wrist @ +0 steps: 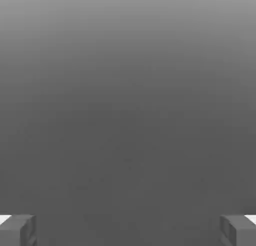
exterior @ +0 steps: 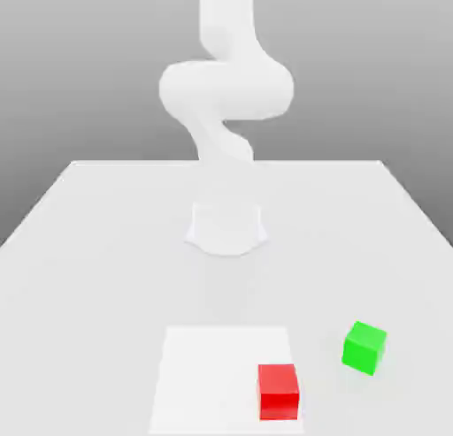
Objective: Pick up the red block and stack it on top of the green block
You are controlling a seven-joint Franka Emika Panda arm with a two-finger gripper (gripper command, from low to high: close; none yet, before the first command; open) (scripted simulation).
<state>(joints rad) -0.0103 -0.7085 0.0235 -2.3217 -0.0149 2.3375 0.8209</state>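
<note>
The red block [exterior: 278, 391] rests on a white square patch [exterior: 203, 372] near the table's front edge, at the patch's right side in the exterior view. The green block [exterior: 364, 347] stands on the table to the exterior view's right of the red one, a short gap apart and turned slightly. The white arm [exterior: 226, 89] rises from its base [exterior: 226, 228] at mid table, well behind both blocks. In the hand view my gripper [wrist: 128, 230] is open, its two grey fingertips [wrist: 17, 230] far apart with nothing between them, facing plain grey background.
The white table [exterior: 88, 248] spreads wide around the arm's base, with its back edge behind the arm. No other objects stand on it.
</note>
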